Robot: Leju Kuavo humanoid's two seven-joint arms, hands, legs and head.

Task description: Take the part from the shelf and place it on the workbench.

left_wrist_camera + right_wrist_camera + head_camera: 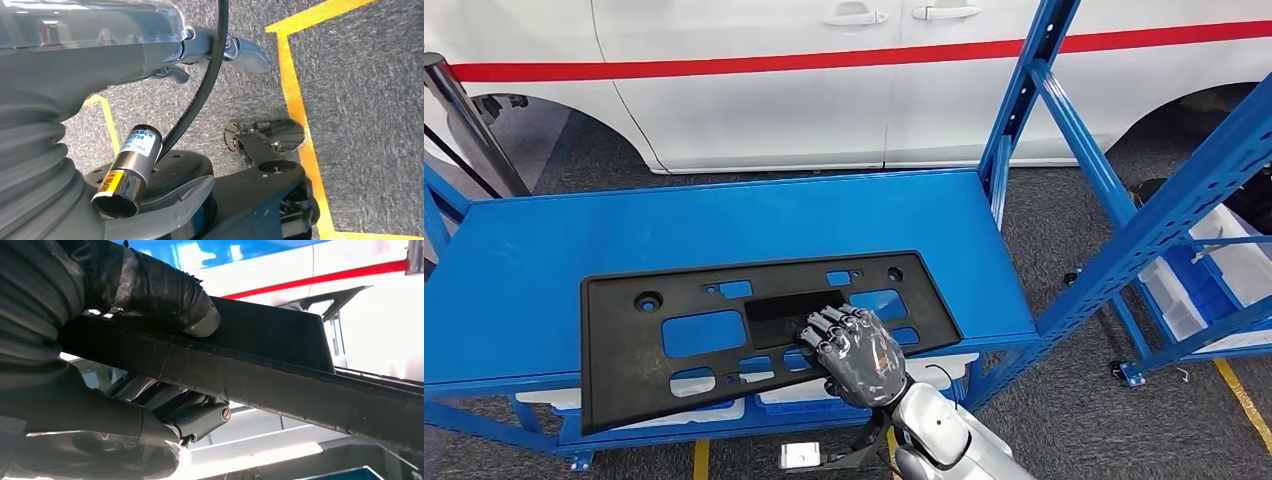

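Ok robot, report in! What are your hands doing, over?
Right hand grips black part at its near edge. Part held above blue shelf. Left hand hangs over floor. Nothing blocking.

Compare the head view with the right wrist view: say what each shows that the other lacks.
Head view alone: the black part's whole cut-out face held above the blue workbench, with the blue rack beside it. Right wrist view alone: the thumb under the part's edge and fingers over it, so the right hand grips it. Both share the part, that hand and the white car.

bright even head view, backlit glare in right wrist view
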